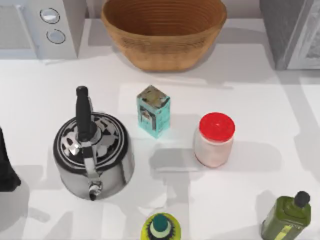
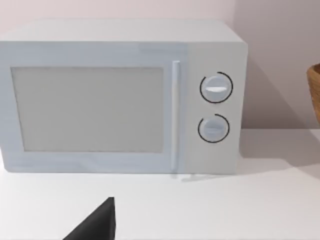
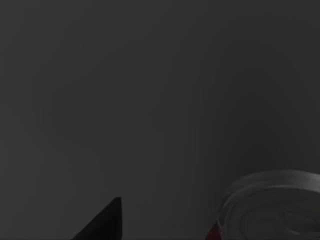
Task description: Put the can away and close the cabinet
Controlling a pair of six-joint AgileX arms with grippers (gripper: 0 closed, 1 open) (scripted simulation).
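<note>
Right claw's dark fingertip sits in a dim enclosed space beside the can, its silver top nearby; I cannot tell its grip. Left arm rests parked at the desk's left edge, facing the microwave.

Overhead camera; left wrist facing microwave

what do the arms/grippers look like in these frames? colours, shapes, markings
Little of them shows. The left arm is a matte black, rounded mass at the top view's left edge. Each wrist view shows one black, wedge-shaped, pointed fingertip: left gripper's fingertip, right gripper's fingertip. No cables, markings or logos are visible.
</note>
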